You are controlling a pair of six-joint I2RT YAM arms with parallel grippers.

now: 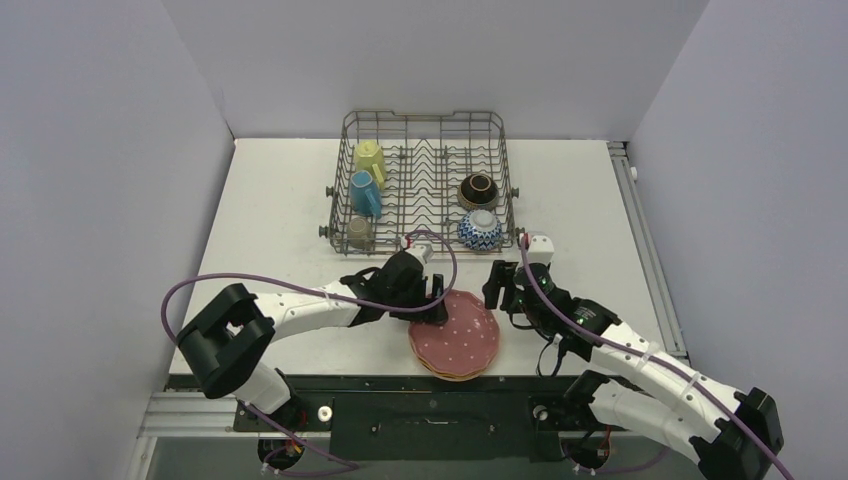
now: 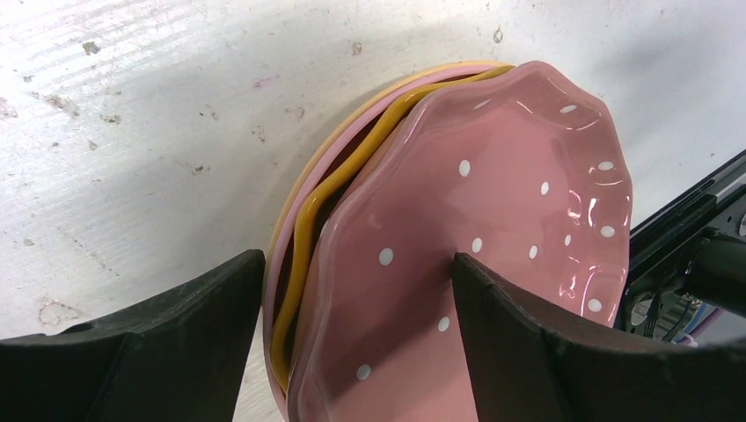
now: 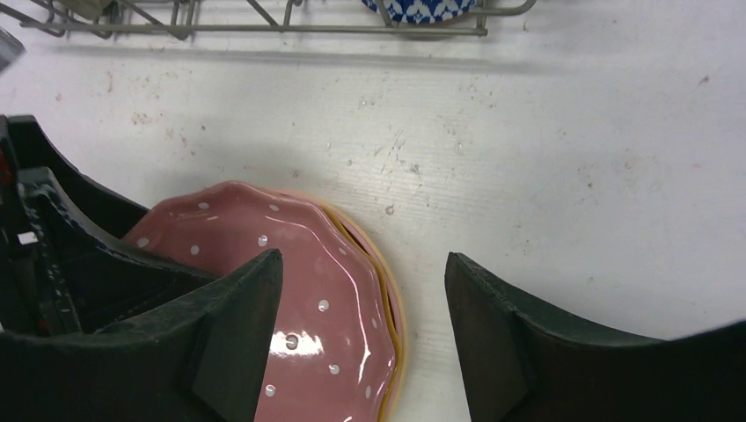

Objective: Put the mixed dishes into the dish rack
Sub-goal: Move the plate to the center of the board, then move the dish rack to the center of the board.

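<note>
A stack of scalloped plates lies at the table's near edge, topped by a pink dotted plate [image 1: 457, 335] [image 2: 493, 202] [image 3: 334, 290]. An orange plate [image 2: 308, 229] and paler rims show under it. My left gripper [image 1: 436, 308] [image 2: 356, 257] is open and straddles the stack's left rim, one finger over the pink face, the other outside. My right gripper [image 1: 497, 290] [image 3: 362, 257] is open in the air to the right of the stack. The dish rack [image 1: 425, 120] [image 3: 264, 28] holds yellow [image 1: 369, 157], blue [image 1: 364, 192] and grey-olive [image 1: 358, 232] mugs, a dark brown bowl [image 1: 478, 190] and a blue-white bowl [image 1: 480, 230] [image 3: 420, 9].
The rack's middle rows of tines [image 1: 425, 175] stand bare. White walls close the table on three sides. A metal rail [image 1: 650, 250] runs along the right edge, and a purple cable [image 1: 200, 290] loops over the left arm.
</note>
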